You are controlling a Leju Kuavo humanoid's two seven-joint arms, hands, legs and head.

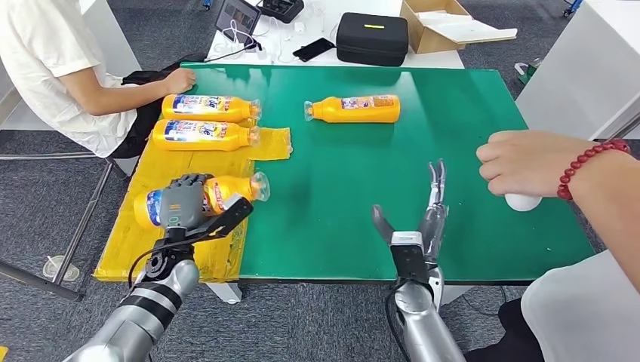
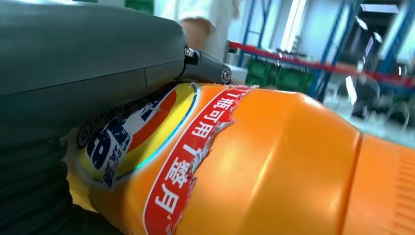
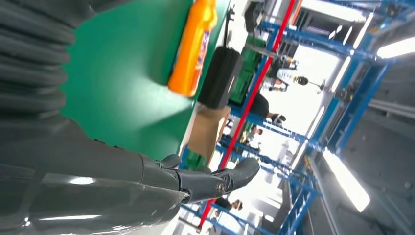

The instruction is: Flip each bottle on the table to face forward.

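Humanoid's left hand (image 1: 183, 202) clamps the nearest orange bottle (image 1: 226, 192) at about 8 o'clock on the green table (image 1: 453, 151), over the yellow mat (image 1: 136, 241).

Four orange bottles lie on their sides: the held one, two side by side at 10 o'clock (image 1: 207, 108) (image 1: 202, 135), and one alone at 12 o'clock (image 1: 355, 108) on bare green. The right hand (image 1: 423, 219) hovers at 5 o'clock, fingers apart, holding nothing. The bottles look like smooth, rigid plastic, likely slippery and of moderate weight if full; the torn paper label (image 2: 191, 152) probably offers the surest hold, around the mid-body. Two people sit by, one's hand (image 1: 528, 162) on a white object at 3 o'clock.
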